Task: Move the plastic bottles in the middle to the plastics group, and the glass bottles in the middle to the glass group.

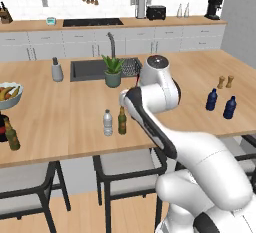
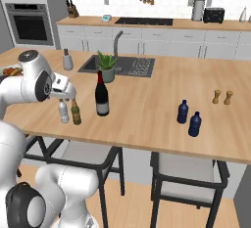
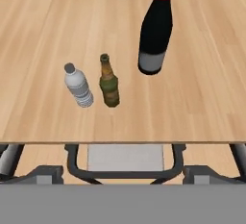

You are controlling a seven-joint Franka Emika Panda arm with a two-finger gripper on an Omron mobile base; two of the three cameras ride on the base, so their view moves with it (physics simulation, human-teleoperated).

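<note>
The water bottle (image 3: 78, 86), beer bottle (image 3: 109, 82) and wine bottle (image 3: 156, 31) stand upright mid-frame on the worktop (image 3: 202, 103), necks up; I cannot tell the end effector's state.

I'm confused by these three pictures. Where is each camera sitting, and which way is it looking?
Left base view: behind the arm's left, looking forward over the counter; white arm rises lower right.
Right base view: behind its right; arm at lower left, wine bottle ahead.
Hand view: on the hand, looking down at the water bottle, beer bottle and wine bottle; dark finger tips at the bottom.
Shared: both base views show the two blue bottles.
</note>
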